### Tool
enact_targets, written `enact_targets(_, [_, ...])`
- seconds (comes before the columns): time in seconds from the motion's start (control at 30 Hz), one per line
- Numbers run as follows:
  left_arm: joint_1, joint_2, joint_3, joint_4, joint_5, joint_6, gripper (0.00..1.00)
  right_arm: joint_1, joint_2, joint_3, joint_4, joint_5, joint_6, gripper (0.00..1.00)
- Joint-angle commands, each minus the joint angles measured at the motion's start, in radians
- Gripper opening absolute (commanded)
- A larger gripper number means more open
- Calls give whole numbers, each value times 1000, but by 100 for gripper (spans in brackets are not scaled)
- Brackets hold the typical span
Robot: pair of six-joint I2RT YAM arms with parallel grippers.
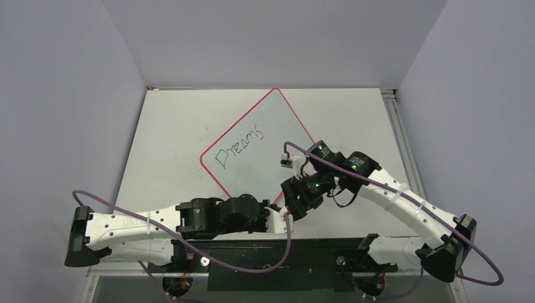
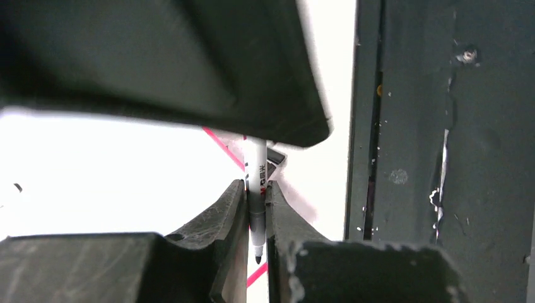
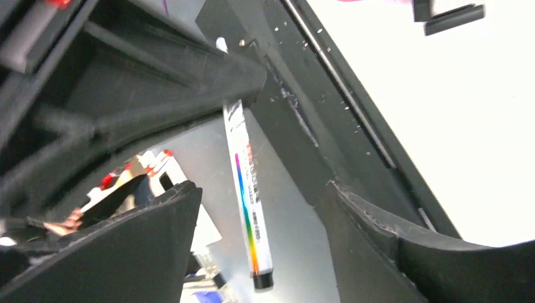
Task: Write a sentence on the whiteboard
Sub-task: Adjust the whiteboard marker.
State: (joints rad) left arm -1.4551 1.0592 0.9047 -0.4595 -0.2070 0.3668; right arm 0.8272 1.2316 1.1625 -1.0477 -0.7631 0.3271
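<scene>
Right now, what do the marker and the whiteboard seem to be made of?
Marker: white plastic barrel, it seems, smooth with a slight sheen, printed label and rainbow stripe. Whiteboard: smooth white coated surface, probably, since the word Dreams sits cleanly on it; the pink-red rim looks like plastic, unconfirmed.

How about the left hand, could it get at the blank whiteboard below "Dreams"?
Probably yes: bare whiteboard lies just ahead of the left hand gripping the marker, though the open right hand straddles that marker.
</scene>
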Motion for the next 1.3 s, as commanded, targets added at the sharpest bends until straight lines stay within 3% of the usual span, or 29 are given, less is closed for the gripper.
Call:
enact_targets(0.0, [92,-58,-18,111,119,-122,0,-12,-130,-15,60,104,25,76])
enact_targets(0.13, [137,-62,-33,130,177,-141,0,-13,-260,-67,197,184,122,86])
enact_targets(0.23, [153,-71,-36,138,205,-146,0,-15,-343,-128,283,248,191,86])
enact_targets(0.53, [178,-81,-39,143,283,-159,0,-12,-409,-236,432,230,275,74])
enact_targets(0.87, [195,-67,-27,127,309,-160,0,6,-394,-267,495,201,296,49])
enact_targets(1.27, [214,-45,-15,121,336,-163,0,40,-382,-295,535,189,313,39])
